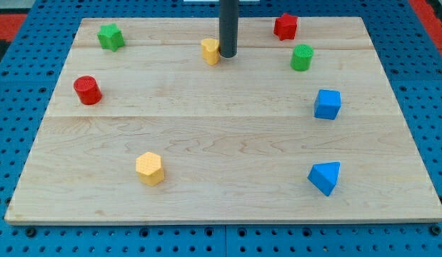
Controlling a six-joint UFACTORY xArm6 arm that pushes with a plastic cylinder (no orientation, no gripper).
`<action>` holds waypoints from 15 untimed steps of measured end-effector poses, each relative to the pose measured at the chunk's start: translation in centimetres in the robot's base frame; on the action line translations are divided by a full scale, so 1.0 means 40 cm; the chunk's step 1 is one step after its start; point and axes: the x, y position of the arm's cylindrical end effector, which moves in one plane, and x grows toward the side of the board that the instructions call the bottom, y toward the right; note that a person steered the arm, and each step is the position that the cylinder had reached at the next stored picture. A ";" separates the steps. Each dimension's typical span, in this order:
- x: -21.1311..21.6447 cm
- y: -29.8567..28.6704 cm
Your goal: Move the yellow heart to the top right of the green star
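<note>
Leftmost on the wooden board [228,143] sits the red cylinder [87,91], at the view's left edge, with the green star [111,36] above it in the top left corner. Lower down, toward the view's bottom, lies the yellow hexagon [150,168]. At top centre is the yellow heart [211,51], and my tip [228,55] stands just beside it on the view's right, touching or very nearly so. The rod is a bare pusher: it has no jaws and grasps nothing. Right of it come the red star [285,26], the green cylinder [302,58], the blue cube [327,104] and, lowest, the blue wedge [325,177].

The heart lies well apart from the green star, on about the same row. As judged, a steady push toward the view's left suits this step, with the contact kept centred on the heart so it does not turn off the line. The push should end short of the star, slightly lower than it, near the board's top edge.

The board is pale, smooth wood, resting on a blue perforated bench [21,235].
</note>
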 end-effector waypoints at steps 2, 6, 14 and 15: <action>-0.061 -0.052; 0.039 -0.075; -0.095 -0.354; 0.032 -0.492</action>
